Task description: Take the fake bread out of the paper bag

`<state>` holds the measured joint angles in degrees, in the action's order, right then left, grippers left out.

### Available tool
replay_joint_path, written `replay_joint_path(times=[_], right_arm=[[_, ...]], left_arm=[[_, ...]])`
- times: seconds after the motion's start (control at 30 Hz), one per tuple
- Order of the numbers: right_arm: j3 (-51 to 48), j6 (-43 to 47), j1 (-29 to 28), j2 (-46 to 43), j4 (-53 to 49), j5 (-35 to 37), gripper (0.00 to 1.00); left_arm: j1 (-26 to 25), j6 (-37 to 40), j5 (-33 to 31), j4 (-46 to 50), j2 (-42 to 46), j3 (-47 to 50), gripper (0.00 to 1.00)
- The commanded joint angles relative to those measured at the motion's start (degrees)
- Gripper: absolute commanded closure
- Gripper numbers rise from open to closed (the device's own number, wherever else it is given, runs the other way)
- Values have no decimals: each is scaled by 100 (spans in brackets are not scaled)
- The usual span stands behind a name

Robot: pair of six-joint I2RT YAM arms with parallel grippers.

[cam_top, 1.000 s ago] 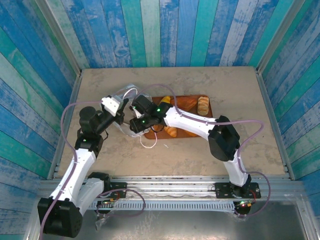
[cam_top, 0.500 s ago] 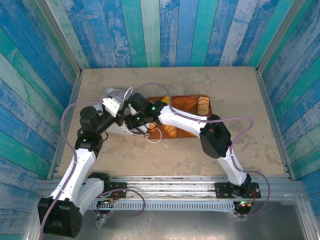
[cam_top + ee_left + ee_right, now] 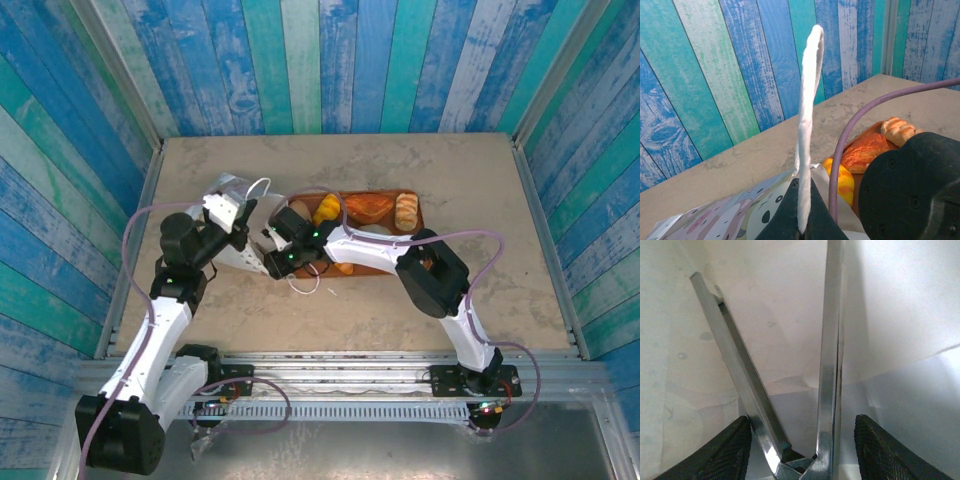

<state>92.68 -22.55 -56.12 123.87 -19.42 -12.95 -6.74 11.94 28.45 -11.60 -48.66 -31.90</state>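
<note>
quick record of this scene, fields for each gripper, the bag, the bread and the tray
left gripper: shut on the cord handle, holds it upright
right gripper: open, inside the bag, metal tongs between its fingers
bag: white with printed sides, at the tray's left end
bread: at least three pieces on the tray
bread in bag: none seen from the right wrist

From where I stand: one paper bag (image 3: 228,190) with two cord handles (image 3: 258,186), one tray (image 3: 412,232), several pieces of fake bread (image 3: 368,206) in plain sight, two robot arms (image 3: 440,285).
</note>
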Motion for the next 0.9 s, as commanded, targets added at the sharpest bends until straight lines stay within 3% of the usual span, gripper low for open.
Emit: replay_joint_path(times=[0.0, 0.33, 0.87], right_arm=[[96, 318, -104, -91, 54, -122, 42], [716, 1352, -416, 403, 124, 584, 41], [1773, 1379, -320, 1455, -212, 809, 35]], left_arm=[[-2, -96, -68, -326, 73, -114, 100], [-5, -102, 328, -335, 23, -124, 100], [-2, -77, 447, -237, 163, -53, 99]])
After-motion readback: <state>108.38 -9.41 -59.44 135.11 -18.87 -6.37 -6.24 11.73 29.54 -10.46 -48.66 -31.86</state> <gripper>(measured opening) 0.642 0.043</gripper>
